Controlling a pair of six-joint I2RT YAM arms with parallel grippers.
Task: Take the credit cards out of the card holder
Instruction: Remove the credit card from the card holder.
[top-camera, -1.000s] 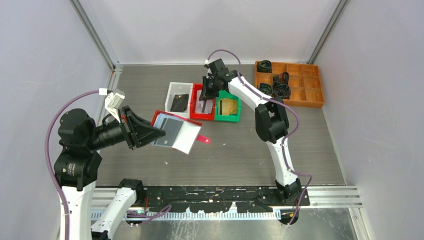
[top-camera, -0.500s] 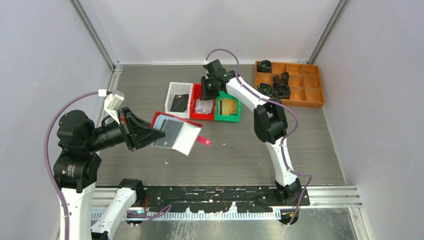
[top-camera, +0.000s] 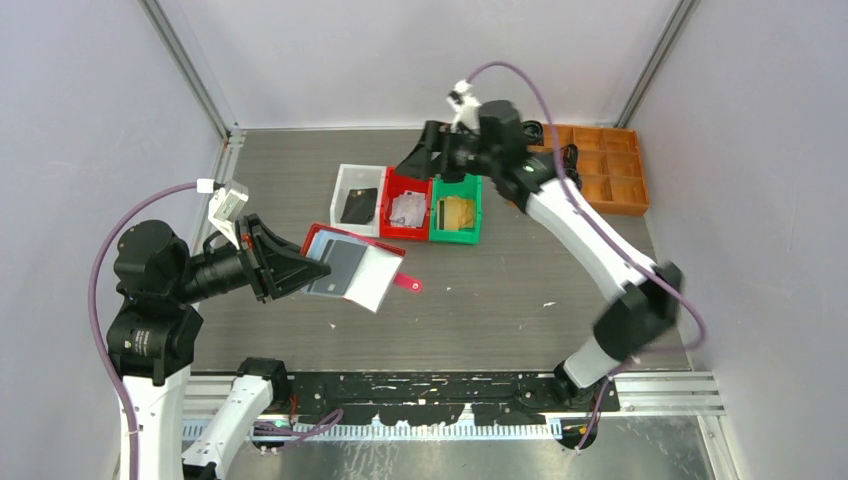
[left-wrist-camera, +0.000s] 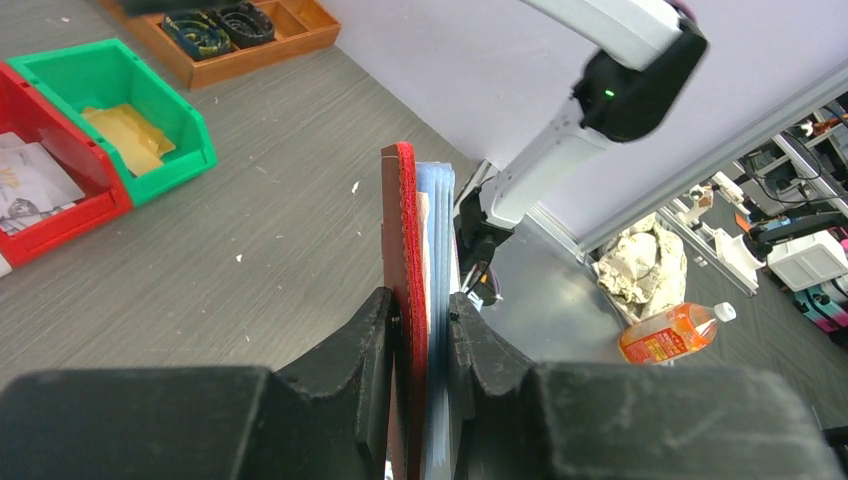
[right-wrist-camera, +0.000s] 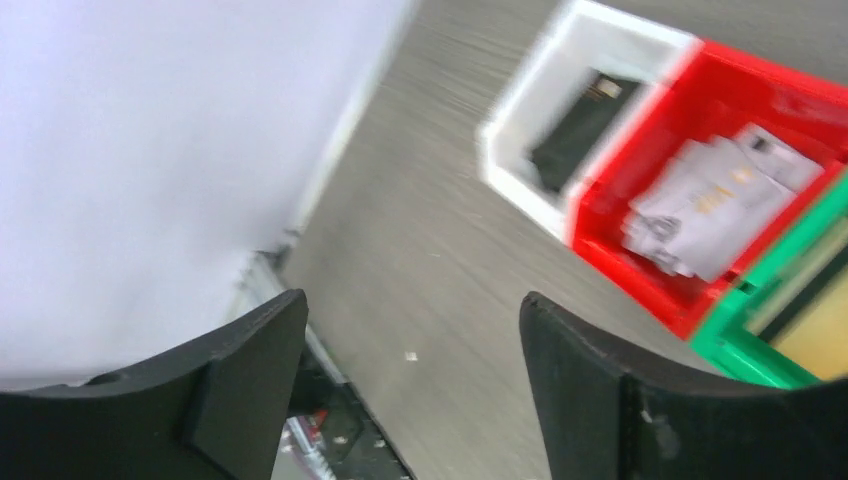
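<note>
While our left gripper (left-wrist-camera: 420, 312) clamps the holder (top-camera: 372, 278) at centre left, our right gripper (right-wrist-camera: 410, 305) gapes empty; next we pinch its seemingly dark card (top-camera: 343, 262).

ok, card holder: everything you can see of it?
The card holder is a small red leather-looking wallet, folded open with its pale clear-sleeved inside toward the top camera. A dark card sits in one sleeve, a pale blue edge beside it. A red snap tab sticks out at the end away from the left end effector, which is shut on its other edge; the wrist view shows red cover and pale blue layers pinched between the fingers.
</note>
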